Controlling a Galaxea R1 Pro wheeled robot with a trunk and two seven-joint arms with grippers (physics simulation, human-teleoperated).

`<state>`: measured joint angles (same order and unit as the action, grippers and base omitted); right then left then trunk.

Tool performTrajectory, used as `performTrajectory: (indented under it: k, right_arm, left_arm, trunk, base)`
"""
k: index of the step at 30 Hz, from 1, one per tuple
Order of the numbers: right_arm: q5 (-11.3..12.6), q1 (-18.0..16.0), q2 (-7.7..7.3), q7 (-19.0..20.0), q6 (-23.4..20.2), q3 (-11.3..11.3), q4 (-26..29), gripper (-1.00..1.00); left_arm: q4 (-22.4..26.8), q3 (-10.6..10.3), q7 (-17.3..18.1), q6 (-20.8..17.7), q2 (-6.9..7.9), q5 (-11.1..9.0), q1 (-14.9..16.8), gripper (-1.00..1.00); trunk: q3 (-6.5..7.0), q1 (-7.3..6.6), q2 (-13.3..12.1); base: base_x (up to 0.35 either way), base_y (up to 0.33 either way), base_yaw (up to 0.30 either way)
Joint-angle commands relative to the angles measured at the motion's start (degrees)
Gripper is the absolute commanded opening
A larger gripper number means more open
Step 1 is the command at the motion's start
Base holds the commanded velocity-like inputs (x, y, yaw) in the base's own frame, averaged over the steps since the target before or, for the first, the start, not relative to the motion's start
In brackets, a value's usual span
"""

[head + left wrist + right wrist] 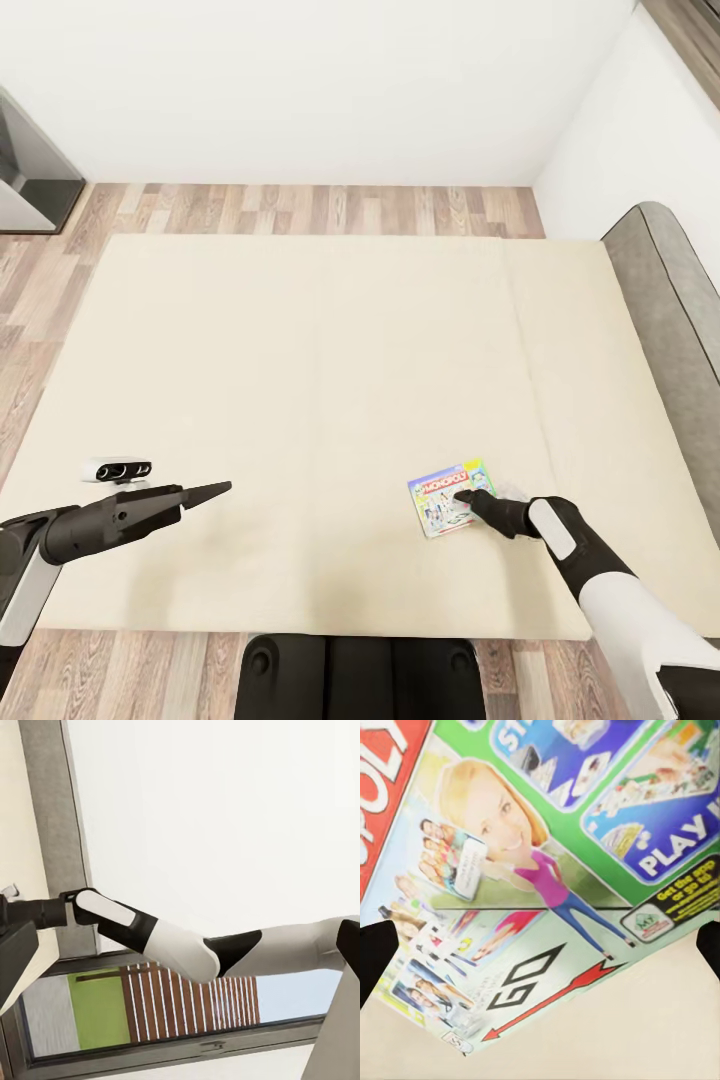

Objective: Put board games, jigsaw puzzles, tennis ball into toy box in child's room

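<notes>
Head view: right gripper (468, 496) spread wide over board game's (447, 497) near edge on bed (300, 400) | left gripper (215, 490) spread wide, empty

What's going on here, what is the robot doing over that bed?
The robot is leaning over the bed, going for a Monopoly board game that lies flat near the edge closest to it. Its right pincer is at the box's edge, and the right wrist view looks at the box lid from close up; whether it has a grip cannot be told. The left pincer hovers above the bedding, holding nothing, its fingers wide apart.
</notes>
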<state>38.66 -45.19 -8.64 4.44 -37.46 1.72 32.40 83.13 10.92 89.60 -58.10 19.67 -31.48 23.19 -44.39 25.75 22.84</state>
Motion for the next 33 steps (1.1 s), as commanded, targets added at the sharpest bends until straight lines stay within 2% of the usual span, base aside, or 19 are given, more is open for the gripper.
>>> performTrajectory:
  k: [1,10,33]
  right_arm:
    - [-0.21,-0.26,0.00,0.22,-0.29,0.26,0.03,1.00]
    - [-0.25,-0.77,0.40,0.22,2.62,0.38,0.03,1.00]
    - [-0.78,-2.43,-0.22,0.18,3.15,0.38,0.02,1.00]
  left_arm:
    - [0.02,-0.02,0.21,-0.61,0.02,0.01,0.02,1.00]
    - [0.02,-0.02,0.40,-0.61,0.02,0.01,0.02,1.00]
    - [0.02,-0.03,0.32,-0.61,-0.07,-0.05,0.02,1.00]
  trunk:
    - [-0.06,0.03,0.09]
    - [-0.06,0.03,0.09]
    - [-0.06,0.03,0.09]
  base:
    - [0.000,0.000,0.000]
    - [0.000,0.000,0.000]
    - [0.000,0.000,0.000]
